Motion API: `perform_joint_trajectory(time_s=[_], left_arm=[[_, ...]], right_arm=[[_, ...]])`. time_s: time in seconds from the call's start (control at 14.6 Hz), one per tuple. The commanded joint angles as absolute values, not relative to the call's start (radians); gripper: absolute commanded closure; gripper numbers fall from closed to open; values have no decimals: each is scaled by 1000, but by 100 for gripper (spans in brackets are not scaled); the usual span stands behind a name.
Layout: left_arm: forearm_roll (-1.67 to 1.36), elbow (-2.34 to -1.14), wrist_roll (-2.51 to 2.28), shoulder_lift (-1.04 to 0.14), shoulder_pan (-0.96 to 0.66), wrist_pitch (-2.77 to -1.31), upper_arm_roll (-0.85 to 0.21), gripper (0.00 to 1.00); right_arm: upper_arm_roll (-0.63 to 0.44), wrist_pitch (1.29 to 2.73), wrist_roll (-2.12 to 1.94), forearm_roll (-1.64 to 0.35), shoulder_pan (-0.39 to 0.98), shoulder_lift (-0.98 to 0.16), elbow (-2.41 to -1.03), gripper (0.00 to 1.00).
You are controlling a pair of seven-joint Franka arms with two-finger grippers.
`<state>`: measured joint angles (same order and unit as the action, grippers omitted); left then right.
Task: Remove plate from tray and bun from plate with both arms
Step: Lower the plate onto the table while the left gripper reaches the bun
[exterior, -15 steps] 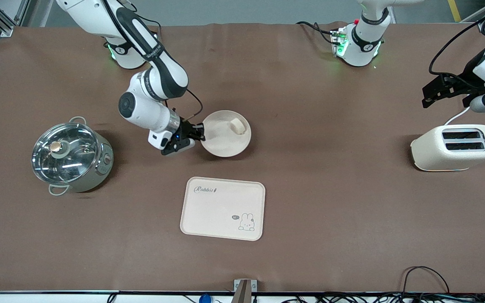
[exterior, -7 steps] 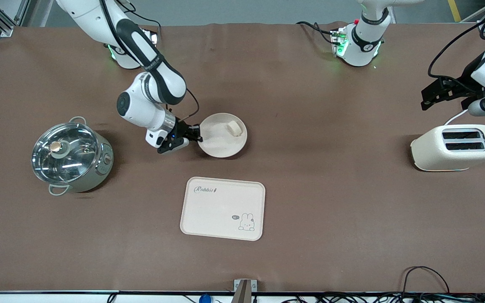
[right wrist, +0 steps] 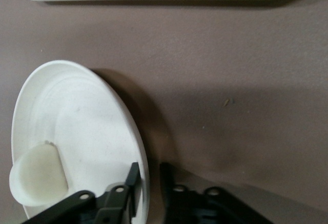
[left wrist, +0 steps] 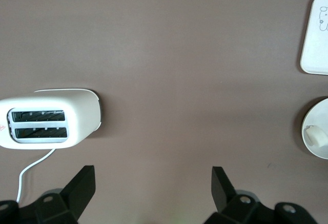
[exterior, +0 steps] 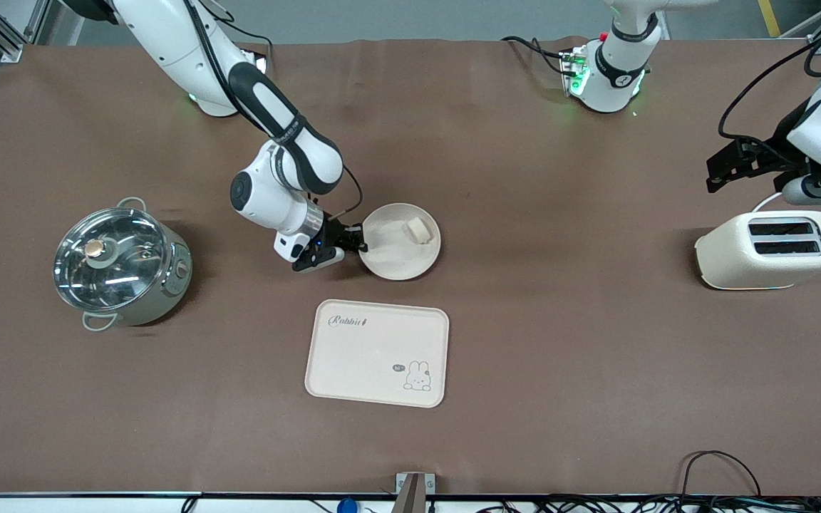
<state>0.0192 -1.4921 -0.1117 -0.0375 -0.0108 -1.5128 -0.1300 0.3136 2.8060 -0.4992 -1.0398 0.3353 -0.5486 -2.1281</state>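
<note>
Plate (exterior: 400, 241) shifted toward left arm's end; right gripper (exterior: 353, 244) loosening astride its rim, left gripper (exterior: 727, 165) open, waiting; bun (exterior: 418, 230) may roll if jolted.

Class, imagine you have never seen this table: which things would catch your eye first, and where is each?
First, the right hand at the rim of the plate, which sits off the tray, farther from the front camera, with the bun on it. Next, the steel pot at the right arm's end and the toaster at the left arm's end, where the open left hand waits above the table.
</note>
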Motion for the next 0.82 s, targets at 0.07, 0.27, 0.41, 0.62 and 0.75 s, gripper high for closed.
perform_joint_trajectory(time_s=[0.07, 0.27, 0.41, 0.62, 0.75], left_arm=[[2, -1474, -117, -75, -14, -1552, -175, 0], [2, -1474, -155, -130, -14, -1598, -257, 0], [2, -1476, -231, -165, -20, -1620, -316, 0], [2, -1477, -307, -230, -37, -1678, -376, 0], [3, -1477, -369, -268, -81, -1713, -380, 0]], right_arm=[[321, 2798, -496, -1063, 304, -548, -2126, 19], [318, 2754, -489, -1063, 275, -540, -2131, 14], [316, 2747, -489, -1062, 272, -505, -2154, 11], [308, 2717, -488, -1057, 238, -425, -2213, 0], [270, 2616, -488, -1046, 213, -367, -2233, 0]])
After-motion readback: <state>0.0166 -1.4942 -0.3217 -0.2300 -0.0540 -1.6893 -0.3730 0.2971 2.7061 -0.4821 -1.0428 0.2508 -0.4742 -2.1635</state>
